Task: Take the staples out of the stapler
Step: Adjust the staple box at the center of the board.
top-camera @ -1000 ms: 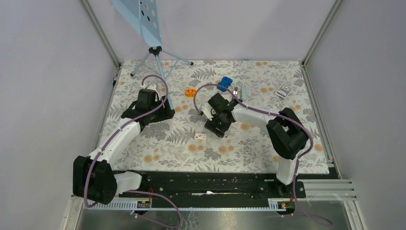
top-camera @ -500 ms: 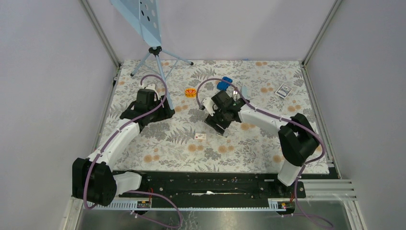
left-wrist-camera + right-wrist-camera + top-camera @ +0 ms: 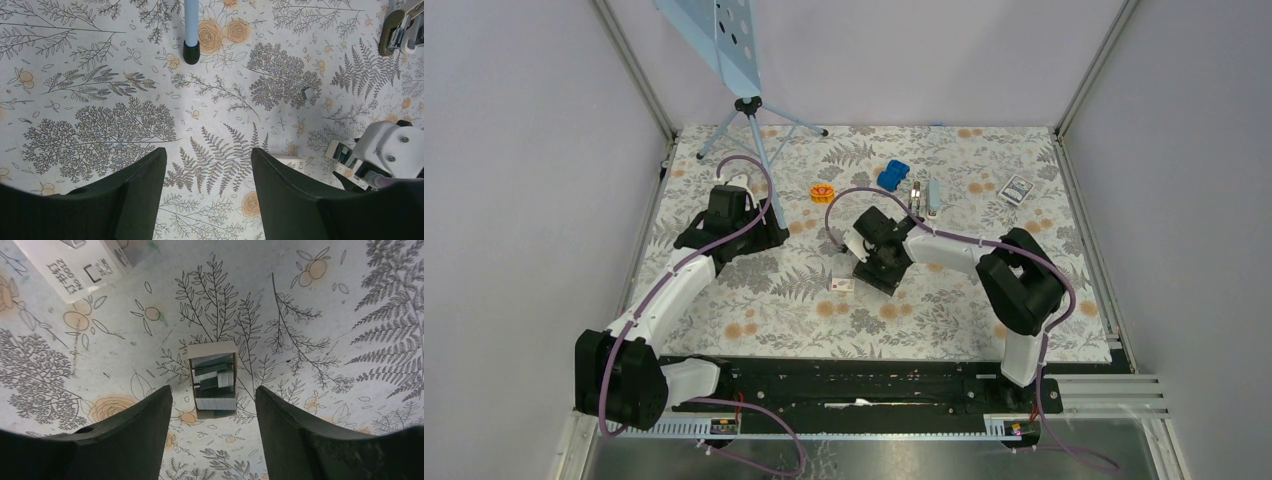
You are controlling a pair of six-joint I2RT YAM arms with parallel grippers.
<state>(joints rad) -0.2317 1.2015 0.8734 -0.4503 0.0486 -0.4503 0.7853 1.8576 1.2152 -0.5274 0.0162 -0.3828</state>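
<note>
The stapler (image 3: pixel 924 195) lies swung open at the back of the mat, and its end shows at the top right corner of the left wrist view (image 3: pixel 400 30). A tiny silvery-grey strip of staples (image 3: pixel 306 93) lies loose on the mat. My right gripper (image 3: pixel 879 268) hovers open over a small open cardboard tray (image 3: pixel 214 382) holding several silvery staple strips; the fingers (image 3: pixel 212 390) straddle it without touching. My left gripper (image 3: pixel 759 235) stands open and empty (image 3: pixel 207 160) over bare mat at the left.
A small white box (image 3: pixel 842 285) with an orange mark lies just left of the right gripper, printed side up (image 3: pixel 75 265). A blue object (image 3: pixel 892 175), an orange ring (image 3: pixel 822 192) and a card (image 3: pixel 1018 189) lie at the back. A tripod (image 3: pixel 749 115) stands back left, one foot (image 3: pixel 190 52) near my left gripper.
The right gripper drew slightly toward the near edge and left, closer to the white box, and the stapler now shows fully. The left arm has not moved.
</note>
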